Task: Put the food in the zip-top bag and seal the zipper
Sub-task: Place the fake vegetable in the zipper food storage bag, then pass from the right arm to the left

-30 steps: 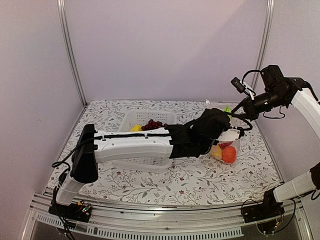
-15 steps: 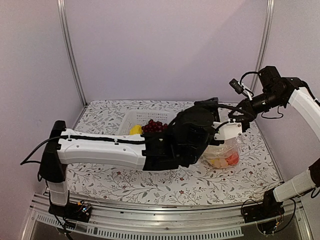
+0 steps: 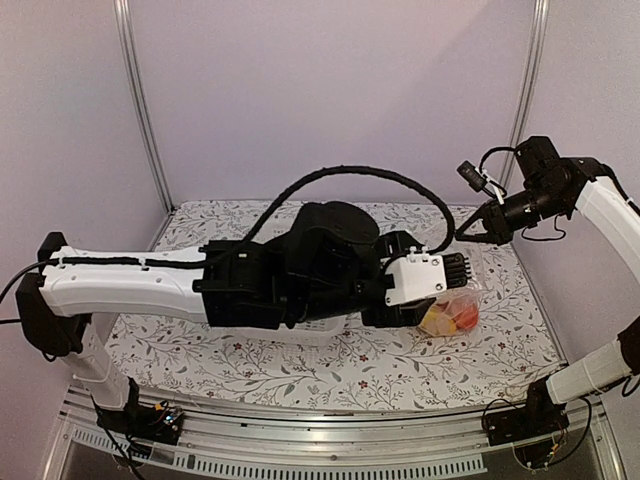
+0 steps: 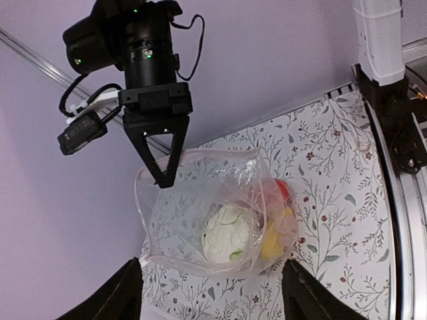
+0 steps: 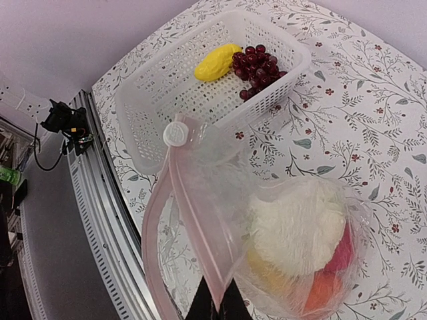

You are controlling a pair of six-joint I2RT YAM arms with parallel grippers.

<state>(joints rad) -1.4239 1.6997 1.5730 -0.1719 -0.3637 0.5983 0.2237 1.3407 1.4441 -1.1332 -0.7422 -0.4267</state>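
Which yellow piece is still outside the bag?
The yellow oblong piece lying in the white basket beside the grapes. The second yellow piece is inside the zip-top bag, next to the cauliflower.

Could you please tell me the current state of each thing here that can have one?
Clear plastic zip-top bag: mouth open, held up by one edge, partly filled.
Pinkish zipper strip with white slider: unsealed.
Right gripper: shut on the bag's edge.
Left gripper: open, empty.
White perforated plastic basket: holds a yellow oblong piece and purple grape bunch.
White cauliflower: inside the bag.
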